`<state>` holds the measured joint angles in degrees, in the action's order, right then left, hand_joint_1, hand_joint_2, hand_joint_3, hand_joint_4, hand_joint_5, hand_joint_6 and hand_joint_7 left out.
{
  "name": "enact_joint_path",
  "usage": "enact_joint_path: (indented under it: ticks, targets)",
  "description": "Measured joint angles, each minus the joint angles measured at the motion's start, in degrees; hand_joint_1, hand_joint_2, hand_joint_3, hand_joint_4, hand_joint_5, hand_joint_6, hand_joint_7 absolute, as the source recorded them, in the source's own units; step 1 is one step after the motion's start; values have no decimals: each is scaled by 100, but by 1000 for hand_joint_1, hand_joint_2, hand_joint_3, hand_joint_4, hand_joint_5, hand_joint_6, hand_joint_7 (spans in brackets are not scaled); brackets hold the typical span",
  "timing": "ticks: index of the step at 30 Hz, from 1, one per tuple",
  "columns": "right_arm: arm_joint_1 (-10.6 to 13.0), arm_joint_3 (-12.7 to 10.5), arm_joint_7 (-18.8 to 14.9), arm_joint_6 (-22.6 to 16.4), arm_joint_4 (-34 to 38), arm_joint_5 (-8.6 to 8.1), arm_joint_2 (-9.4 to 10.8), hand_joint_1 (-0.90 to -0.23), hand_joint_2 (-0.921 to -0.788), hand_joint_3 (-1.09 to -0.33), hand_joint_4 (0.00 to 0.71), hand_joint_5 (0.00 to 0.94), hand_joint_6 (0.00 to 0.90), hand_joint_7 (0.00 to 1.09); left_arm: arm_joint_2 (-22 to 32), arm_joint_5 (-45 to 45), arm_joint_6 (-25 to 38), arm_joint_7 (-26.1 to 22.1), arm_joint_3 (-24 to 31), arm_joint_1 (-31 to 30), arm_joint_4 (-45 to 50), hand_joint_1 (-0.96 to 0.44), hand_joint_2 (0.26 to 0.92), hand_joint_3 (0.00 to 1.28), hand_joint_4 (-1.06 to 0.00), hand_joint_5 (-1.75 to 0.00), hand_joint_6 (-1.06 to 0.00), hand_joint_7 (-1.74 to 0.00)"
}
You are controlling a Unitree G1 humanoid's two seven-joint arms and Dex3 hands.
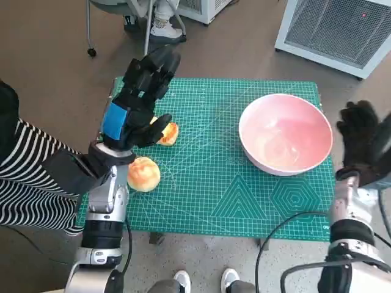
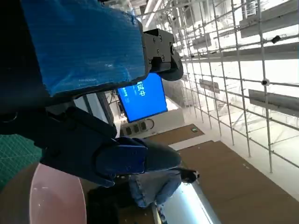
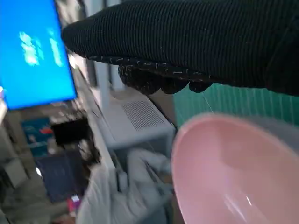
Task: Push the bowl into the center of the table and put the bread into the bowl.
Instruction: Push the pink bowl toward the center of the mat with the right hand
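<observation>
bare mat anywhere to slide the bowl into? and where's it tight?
Free: mid-mat between the bowl and the two bread pieces, plus the near strip of the green mat. Tight: the left side, where the left hand hovers over the bread, and the right edge, between the bowl and the right hand.

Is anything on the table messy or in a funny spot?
Nothing is spilled or broken. The pink bowl sits upright and empty, but far over on the right side of the green mat, not in the middle. The two bread rolls lie loose on the left side, outside the bowl.
</observation>
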<state>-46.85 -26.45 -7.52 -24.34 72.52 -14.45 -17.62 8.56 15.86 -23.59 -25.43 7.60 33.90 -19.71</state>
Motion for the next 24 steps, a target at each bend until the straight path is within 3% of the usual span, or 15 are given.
enact_joint_path:
  ticks: [11,20,24]
  targets:
    - [-198,-40,-122,252,90,-120,424,-696,-921,-856,102,4,97,284,93,10,-2,1,39,-214,76,-744,921,326,-182,-12,-10,-569]
    - [-395,-89,-226,467,143,-179,701,-692,-921,-886,105,3,108,262,173,3,-80,17,91,-354,100,-748,921,340,-186,-6,-47,-498]
    - [-479,-192,-291,545,148,-328,800,-694,-921,-894,107,4,118,260,197,-6,-133,49,111,-394,101,-748,921,346,-186,-5,-55,-486]
